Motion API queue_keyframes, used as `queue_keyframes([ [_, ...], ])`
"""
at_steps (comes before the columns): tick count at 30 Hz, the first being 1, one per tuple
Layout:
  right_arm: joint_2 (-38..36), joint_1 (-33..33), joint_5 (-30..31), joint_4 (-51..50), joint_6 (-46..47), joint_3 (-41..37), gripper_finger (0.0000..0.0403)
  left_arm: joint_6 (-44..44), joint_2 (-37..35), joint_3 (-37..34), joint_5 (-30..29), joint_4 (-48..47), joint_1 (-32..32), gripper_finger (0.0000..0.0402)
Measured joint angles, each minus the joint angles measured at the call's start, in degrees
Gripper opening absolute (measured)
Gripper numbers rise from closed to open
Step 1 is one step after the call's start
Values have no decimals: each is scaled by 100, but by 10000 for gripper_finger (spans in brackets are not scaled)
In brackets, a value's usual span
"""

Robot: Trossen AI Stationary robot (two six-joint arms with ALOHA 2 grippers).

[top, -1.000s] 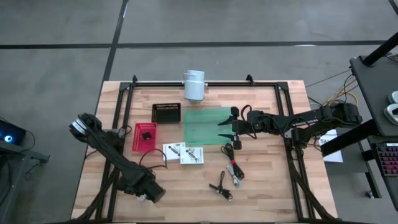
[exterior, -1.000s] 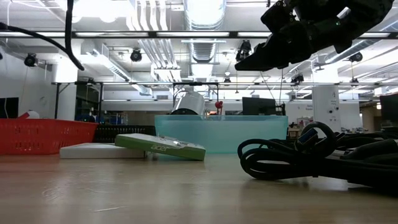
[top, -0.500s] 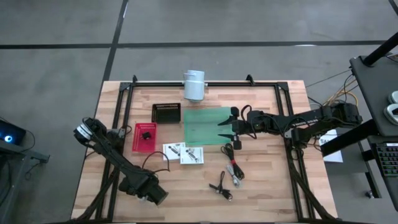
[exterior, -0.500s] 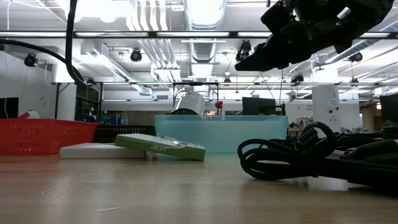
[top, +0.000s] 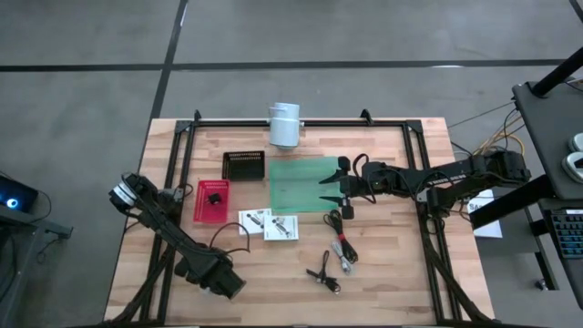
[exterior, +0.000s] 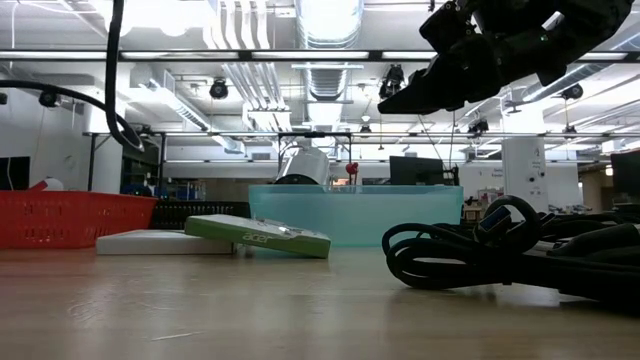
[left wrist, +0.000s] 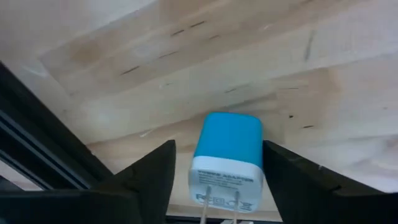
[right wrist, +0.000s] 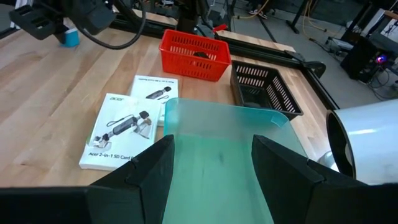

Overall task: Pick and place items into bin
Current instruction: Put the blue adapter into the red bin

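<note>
My left gripper [top: 219, 282] is low over the table near its near edge, open. A blue charger plug [left wrist: 227, 155] lies between its fingers, prongs toward the wrist; it also shows in the right wrist view [right wrist: 71, 37]. My right gripper [top: 332, 185] hangs open and empty above the right rim of the pale green bin [top: 301, 185]. Two white printed boxes [top: 269, 224] lie in front of the bin, one tilted on the other. Thin black cables [top: 339, 241] lie right of the boxes, with another [top: 323, 273] nearer. A small dark thing [top: 214, 196] sits in the red basket. The grey ball is not in view. My left gripper's fingers stand on either side of the blue plug's body [left wrist: 255, 155]. A gap shows at one finger [left wrist: 155, 177]. The other finger [left wrist: 289, 177] is right at the plug's side, and I cannot tell whether it touches.
A red basket [top: 202, 211] and a black basket [top: 243, 165] stand left of the bin. A white cylinder [top: 284, 125] stands at the far edge. A black frame [top: 182, 137] runs along the table's sides. Bare wood lies at the near left.
My left arm's rear part has shifted a little toward the near edge. Its gripper stays by the near edge. My right gripper has kept still over the bin.
</note>
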Motion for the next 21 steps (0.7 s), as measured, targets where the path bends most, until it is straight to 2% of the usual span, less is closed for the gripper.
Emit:
queue_keyframes([
  [7,0,0,1,0,0,0,201,432,-11,0,17,33,-2,143],
  [12,0,0,1,-1,0,0,201,836,-34,0,-33,122,0,135],
  [18,0,0,0,0,0,0,201,1495,-212,19,-895,251,92,135],
  [21,0,0,-1,-1,0,0,201,1768,-335,42,-1543,242,153,135],
])
